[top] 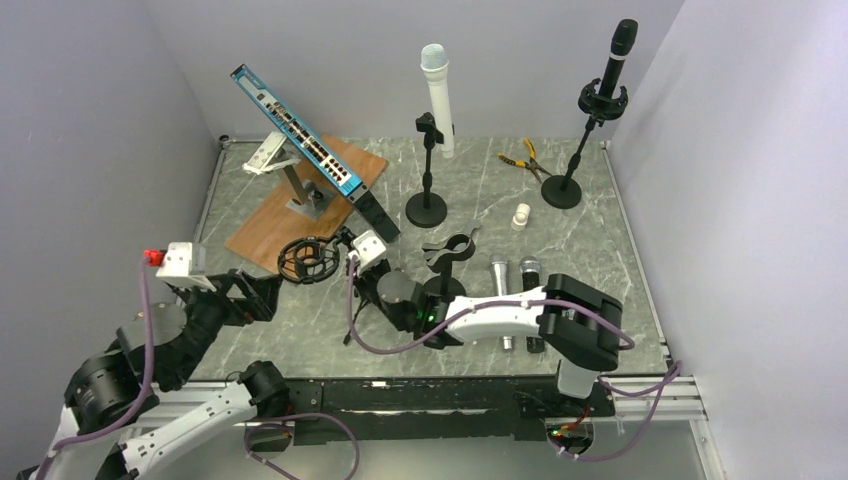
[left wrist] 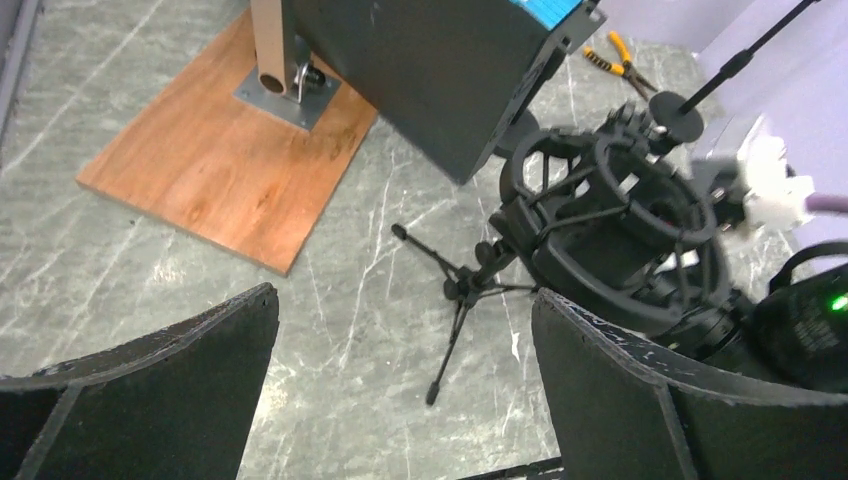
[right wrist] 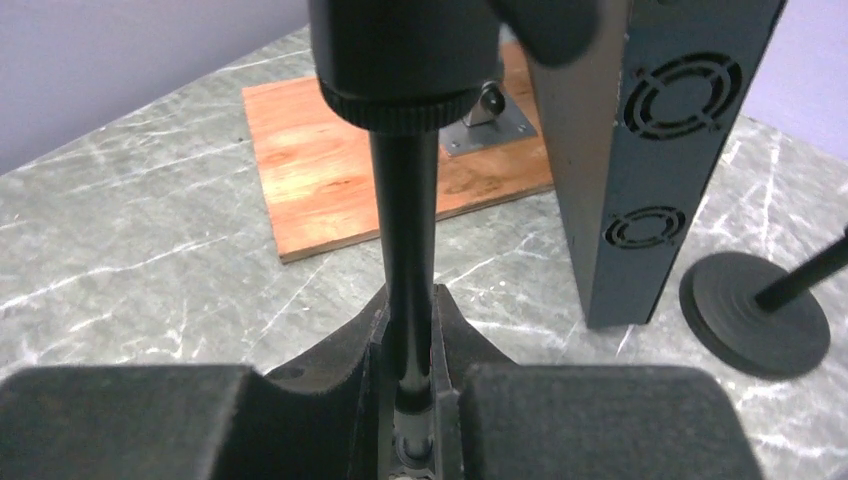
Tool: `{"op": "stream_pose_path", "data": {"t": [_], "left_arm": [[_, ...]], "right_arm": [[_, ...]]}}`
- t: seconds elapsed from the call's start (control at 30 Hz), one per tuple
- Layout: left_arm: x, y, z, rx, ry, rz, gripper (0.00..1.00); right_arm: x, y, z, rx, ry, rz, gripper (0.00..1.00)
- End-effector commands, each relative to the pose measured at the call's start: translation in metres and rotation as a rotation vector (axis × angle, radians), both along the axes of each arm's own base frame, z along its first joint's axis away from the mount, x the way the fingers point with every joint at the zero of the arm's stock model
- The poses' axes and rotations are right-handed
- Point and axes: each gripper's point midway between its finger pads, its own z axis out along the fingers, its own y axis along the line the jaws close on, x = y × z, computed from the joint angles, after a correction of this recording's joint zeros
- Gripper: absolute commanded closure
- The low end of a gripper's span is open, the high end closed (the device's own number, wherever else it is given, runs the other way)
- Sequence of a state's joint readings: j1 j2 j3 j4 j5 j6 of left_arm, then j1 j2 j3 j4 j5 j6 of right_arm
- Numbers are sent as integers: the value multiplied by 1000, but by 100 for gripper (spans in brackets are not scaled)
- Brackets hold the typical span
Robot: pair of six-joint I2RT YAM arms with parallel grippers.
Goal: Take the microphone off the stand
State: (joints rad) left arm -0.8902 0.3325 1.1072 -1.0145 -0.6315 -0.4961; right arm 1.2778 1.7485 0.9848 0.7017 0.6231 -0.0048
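Right wrist shows your right pincer (right wrist: 408, 335) clamped on the stand pole (right wrist: 404, 230); hold it upright, with your left pincer (left wrist: 405, 350) apart.

Place: looking like a robotics lab.
Walls: grey panels (top: 330, 60) are rising behind the network switch (top: 300, 130).
Props: a microphone stand (top: 447, 250) is standing right of it.

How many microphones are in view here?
4. White microphone in the back-centre stand; black microphone in the back-right stand; a silver microphone and a dark microphone lying side by side behind the right arm, which may hide more.
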Motion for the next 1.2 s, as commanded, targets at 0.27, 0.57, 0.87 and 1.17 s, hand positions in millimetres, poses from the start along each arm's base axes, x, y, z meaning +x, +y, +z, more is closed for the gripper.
{"op": "stream_pose_path", "data": {"t": [0.27,0.57,0.87,1.17], "left_arm": [[6,-52,-69,-161,146,-78,3],[23,-119,-118,-384,203,-185,4],[46,-153,-138,-503,316,-266,1],[65,-142,-147,-868,307,-332,19]], "right_arm": [[3,-9,23,74,82,484,100],[-6,-13,10,74,120,570,100],[-11,-16,4,79,127,596,100],[-13,-16,5,80,137,607,100]]}}
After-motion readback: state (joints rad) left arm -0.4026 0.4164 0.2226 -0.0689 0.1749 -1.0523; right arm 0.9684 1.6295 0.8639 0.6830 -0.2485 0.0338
